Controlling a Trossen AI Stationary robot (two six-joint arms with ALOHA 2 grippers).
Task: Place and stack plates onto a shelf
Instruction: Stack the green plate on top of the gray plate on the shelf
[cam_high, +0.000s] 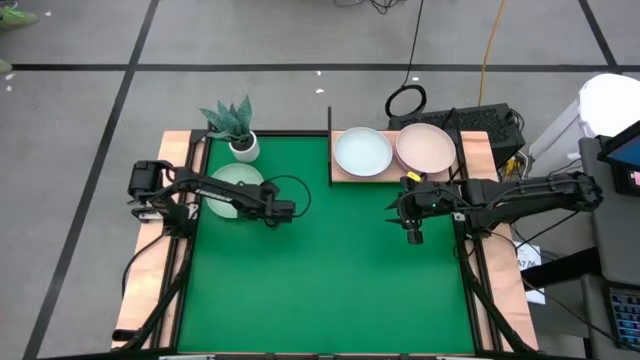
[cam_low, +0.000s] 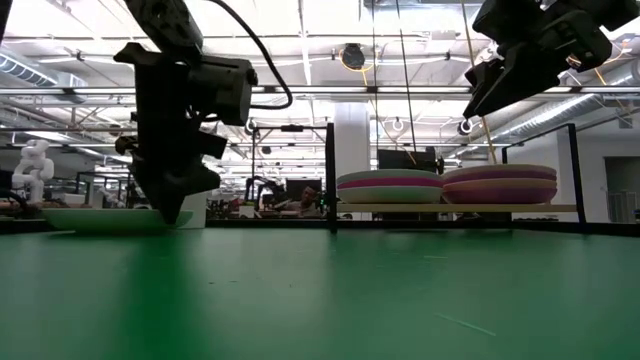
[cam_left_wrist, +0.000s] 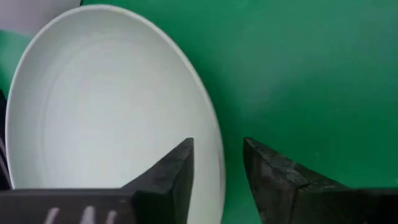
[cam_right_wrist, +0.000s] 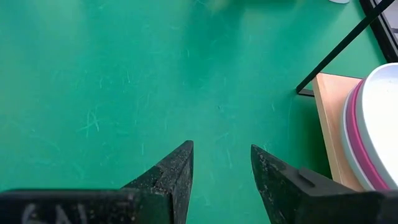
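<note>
1. Here we saw the left gripper (cam_left_wrist: 217, 180) low at the mat (cam_high: 330, 270), fingers apart astride the rim of a pale plate (cam_left_wrist: 106, 106), not yet pinching it.
2. We saw the right gripper (cam_right_wrist: 222, 180) hanging open and empty above the mat, near the shelf (cam_high: 345, 176).
3. We counted two plate stacks (cam_low: 390, 186) (cam_low: 500, 183) side by side on the shelf.

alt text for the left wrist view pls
A pale mint plate lies on the green mat, its rim sitting between the left gripper's two dark, parted fingers. Part of the white plant pot and a dark frame edge are also in this view.
</note>
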